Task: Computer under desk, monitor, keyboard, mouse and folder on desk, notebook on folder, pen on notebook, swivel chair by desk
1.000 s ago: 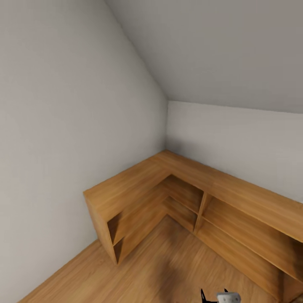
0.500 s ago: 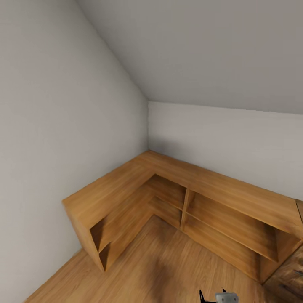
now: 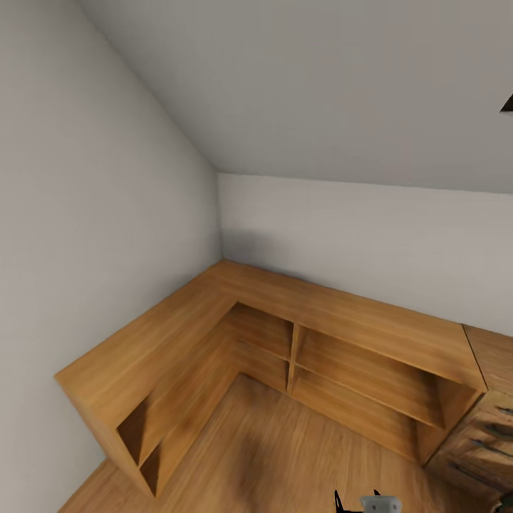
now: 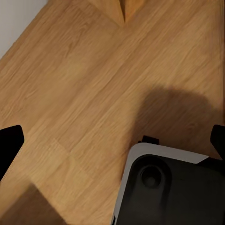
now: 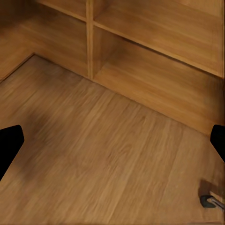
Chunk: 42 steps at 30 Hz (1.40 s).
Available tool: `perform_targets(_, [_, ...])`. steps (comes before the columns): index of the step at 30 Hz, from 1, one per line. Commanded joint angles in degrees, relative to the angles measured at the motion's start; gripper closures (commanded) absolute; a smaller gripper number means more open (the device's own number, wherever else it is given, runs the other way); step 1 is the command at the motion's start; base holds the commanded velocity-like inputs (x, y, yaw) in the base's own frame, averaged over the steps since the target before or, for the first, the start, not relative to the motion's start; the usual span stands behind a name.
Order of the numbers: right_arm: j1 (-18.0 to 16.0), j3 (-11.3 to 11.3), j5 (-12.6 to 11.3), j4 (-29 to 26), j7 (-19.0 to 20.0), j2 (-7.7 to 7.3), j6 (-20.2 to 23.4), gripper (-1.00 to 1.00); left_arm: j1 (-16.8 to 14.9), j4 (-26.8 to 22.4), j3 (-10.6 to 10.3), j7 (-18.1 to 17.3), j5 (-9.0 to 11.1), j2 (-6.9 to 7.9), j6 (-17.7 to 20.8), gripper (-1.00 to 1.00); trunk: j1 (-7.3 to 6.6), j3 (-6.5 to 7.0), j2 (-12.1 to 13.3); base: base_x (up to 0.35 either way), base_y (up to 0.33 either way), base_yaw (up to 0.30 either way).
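I am in the bedroom, facing a corner with grey walls point(image 3: 107, 235) and a sloped ceiling point(image 3: 342, 85). My left gripper point(image 4: 112, 140) hangs open over the light wood plank floor point(image 4: 84, 79), one black fingertip point(image 4: 9, 143) at each side of its wrist view, nothing between them. My right gripper point(image 5: 112, 145) is open too, above bare floor point(image 5: 108, 154) in front of low shelves, holding nothing.
A low L-shaped wooden shelf unit point(image 3: 214, 320) fills the corner. A light wooden chest point(image 3: 484, 427) with metal bar handles adjoins it on the right. My own white-rimmed dark body point(image 4: 168, 187) sits beneath the left gripper. A small dark castor on a chrome leg point(image 5: 208, 200) is near the right gripper.
The head view has panned right, so the shelf unit sits further left in the picture and the chest with bar handles has come into view. That is the camera turning, not the furniture.
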Motion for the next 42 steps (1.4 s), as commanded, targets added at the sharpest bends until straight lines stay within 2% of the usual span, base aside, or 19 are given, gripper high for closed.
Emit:
perform_targets(1, [0.0,0.5,-0.2,0.0,-0.3,0.0,-0.1,-1.0,0.0,-0.1,-0.5,0.4,0.5,0.03,-0.1,-1.0,0.04,-0.11,-0.1,0.046,0.009,-0.294])
perform_targets(7, [-0.1,0.5,-0.2,0.0,-0.3,0.0,-0.1,-1.0,0.0,-0.1,-0.5,0.4,0.5,0.02,-0.1,-1.0,0.04,-0.11,-0.1,0.016,0.055,-0.295])
perform_targets(14, [0.0,0.5,-0.2,0.0,-0.3,0.0,-0.1,-1.0,0.0,-0.1,-0.5,0.4,0.5,0.04,-0.2,-1.0,0.04,-0.11,-0.1,0.022,0.243,-0.296])
perform_targets(24, [0.0,0.5,-0.2,0.0,-0.3,0.0,-0.1,-1.0,0.0,-0.1,-0.5,0.4,0.5,-0.01,-0.1,-1.0,0.04,-0.11,-0.1,0.208,0.241,-0.297])
perform_targets(42, [0.0,0.4,-0.4,0.0,-0.4,0.0,-0.1,-1.0,0.0,-0.1,-0.5,0.4,0.5,-0.04,-0.2,-1.0,0.04,-0.11,-0.1,0.046,0.024,-0.298])
